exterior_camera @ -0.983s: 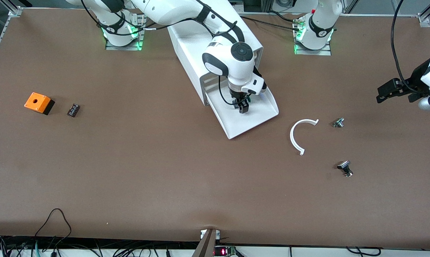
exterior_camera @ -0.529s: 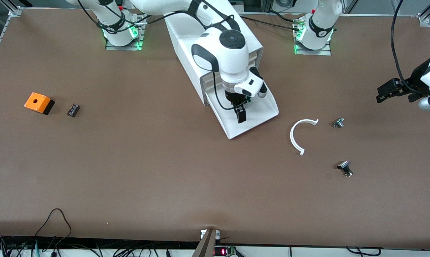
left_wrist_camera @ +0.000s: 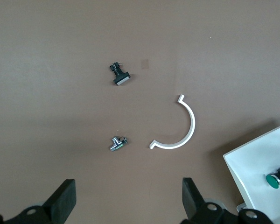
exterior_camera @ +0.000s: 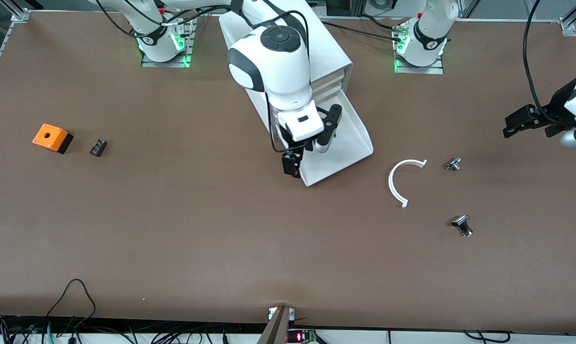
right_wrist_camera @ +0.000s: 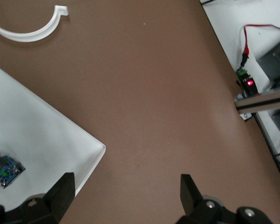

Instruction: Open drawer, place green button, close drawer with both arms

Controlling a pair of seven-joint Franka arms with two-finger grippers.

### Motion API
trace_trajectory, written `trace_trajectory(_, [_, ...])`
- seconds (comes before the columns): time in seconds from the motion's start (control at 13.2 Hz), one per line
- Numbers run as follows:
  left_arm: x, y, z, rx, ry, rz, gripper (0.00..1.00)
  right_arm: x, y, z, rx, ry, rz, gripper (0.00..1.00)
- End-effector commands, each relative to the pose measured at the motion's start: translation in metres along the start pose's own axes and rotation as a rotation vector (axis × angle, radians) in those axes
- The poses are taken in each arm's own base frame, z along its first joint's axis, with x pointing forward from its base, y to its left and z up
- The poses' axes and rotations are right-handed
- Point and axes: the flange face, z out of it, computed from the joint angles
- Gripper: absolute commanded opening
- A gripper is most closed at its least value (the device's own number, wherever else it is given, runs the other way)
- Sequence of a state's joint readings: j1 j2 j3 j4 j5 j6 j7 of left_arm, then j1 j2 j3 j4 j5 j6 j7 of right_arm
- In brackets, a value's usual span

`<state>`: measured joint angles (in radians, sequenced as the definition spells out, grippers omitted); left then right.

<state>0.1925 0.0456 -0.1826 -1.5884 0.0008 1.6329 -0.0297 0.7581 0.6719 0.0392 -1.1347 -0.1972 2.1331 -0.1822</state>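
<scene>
- The button [left_wrist_camera: 276, 179] lies in the pulled-out drawer [exterior_camera: 345, 157], green round cap on a dark blocky body; in the front view your right arm hides it.
- The drawer is a shallow smooth white plastic tray, lowest one of the white boxy cabinet [exterior_camera: 333, 57], and sits open, so closing looks like the step left.
- Your right gripper [exterior_camera: 293, 165] hangs over the drawer's front corner, fingers spread and empty, moving up and away after letting go of the button.
- Your left gripper [exterior_camera: 524, 122] waits over the left arm's end of the table, fingers apart, holding nothing.
- Loose bits near the drawer: a thin white curved strip [exterior_camera: 402, 179] and two small black-and-silver knobs [exterior_camera: 453, 164] [exterior_camera: 462, 224].
- An orange cube [exterior_camera: 50, 136] with a hole sits toward the right arm's end on the matte brown table [exterior_camera: 197, 229].
</scene>
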Motion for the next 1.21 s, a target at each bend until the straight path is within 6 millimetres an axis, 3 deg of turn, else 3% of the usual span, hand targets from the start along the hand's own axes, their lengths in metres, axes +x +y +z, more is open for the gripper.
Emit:
trace_trajectory(0.0, [0.002,-0.001,-0.006,-0.018,-0.005,-0.003,1.0,-0.01,0.011,0.0,0.003,-0.037,0.336,1.0])
trace_trajectory(0.23, [0.002,-0.001,-0.007,-0.018,-0.004,-0.003,1.0,-0.025,0.025,0.005,-0.026,-0.13,0.673,1.0])
trace_trajectory(0.38, [0.002,-0.001,-0.007,-0.018,-0.005,-0.004,1.0,-0.045,0.04,0.0,-0.052,-0.252,0.72,1.0])
trace_trajectory(0.68, [0.001,0.001,-0.007,-0.018,-0.007,-0.001,1.0,-0.097,0.093,0.005,-0.127,-0.484,0.821,1.0])
trace_trajectory(0.83, [0.0,0.001,-0.007,-0.018,-0.007,-0.003,1.0,-0.122,0.132,0.007,-0.153,-0.492,0.934,1.0])
trace_trajectory(1.13, [-0.001,0.001,-0.008,-0.017,-0.005,-0.006,1.0,-0.195,0.233,-0.006,-0.175,-0.481,1.126,1.0])
